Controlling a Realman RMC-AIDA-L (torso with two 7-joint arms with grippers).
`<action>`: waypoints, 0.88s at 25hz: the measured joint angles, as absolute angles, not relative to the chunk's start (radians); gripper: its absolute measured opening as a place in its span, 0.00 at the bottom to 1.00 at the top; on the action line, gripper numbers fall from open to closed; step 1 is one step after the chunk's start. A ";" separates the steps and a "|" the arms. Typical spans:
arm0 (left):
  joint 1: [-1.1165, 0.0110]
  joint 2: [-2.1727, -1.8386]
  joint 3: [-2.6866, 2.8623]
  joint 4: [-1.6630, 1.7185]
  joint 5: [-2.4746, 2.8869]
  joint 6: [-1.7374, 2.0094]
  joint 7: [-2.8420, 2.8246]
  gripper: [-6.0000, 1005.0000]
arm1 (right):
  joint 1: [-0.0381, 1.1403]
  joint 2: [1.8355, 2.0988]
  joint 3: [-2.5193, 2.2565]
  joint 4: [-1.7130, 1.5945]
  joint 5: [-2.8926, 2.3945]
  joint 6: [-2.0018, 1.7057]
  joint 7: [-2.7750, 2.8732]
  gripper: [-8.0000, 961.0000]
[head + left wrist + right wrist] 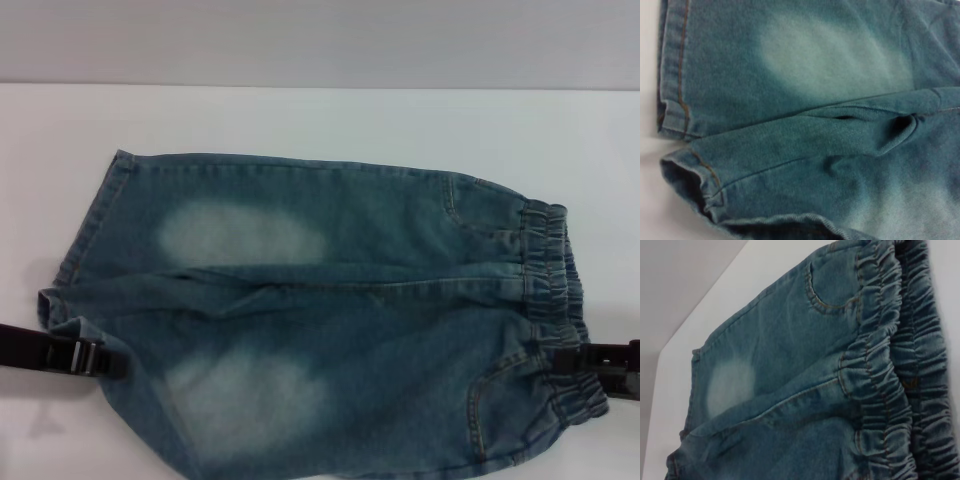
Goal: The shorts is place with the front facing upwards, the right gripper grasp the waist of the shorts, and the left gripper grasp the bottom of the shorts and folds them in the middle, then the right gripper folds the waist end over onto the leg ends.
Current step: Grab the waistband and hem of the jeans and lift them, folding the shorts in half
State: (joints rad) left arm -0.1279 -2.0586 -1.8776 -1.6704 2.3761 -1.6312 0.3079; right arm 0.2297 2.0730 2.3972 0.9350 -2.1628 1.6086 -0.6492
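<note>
Counter (300,115): white, carries everything. Shorts (330,310) flat, front up, blue-green denim, two pale thigh patches. Waist (555,300) ruched, touching right tool (585,362); leg ends (70,290) touching left tool (85,357). Shorts span between both tools. Can't tell if either tool is spread or pinching.

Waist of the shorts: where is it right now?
Head view: the waist is the shorts' right-hand end, on the table, with the right end effector at its near part.
</note>
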 joint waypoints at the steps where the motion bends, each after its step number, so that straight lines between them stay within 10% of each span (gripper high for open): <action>1: -0.129 -2.059 -1.878 -1.670 2.376 -1.631 0.308 0.09 | 0.230 2.073 2.397 0.933 -2.163 1.609 -0.650 0.56; 22: -0.136 -2.060 -1.867 -1.669 2.376 -1.627 0.302 0.09 | 0.238 2.069 2.399 0.916 -2.132 1.650 -0.704 0.08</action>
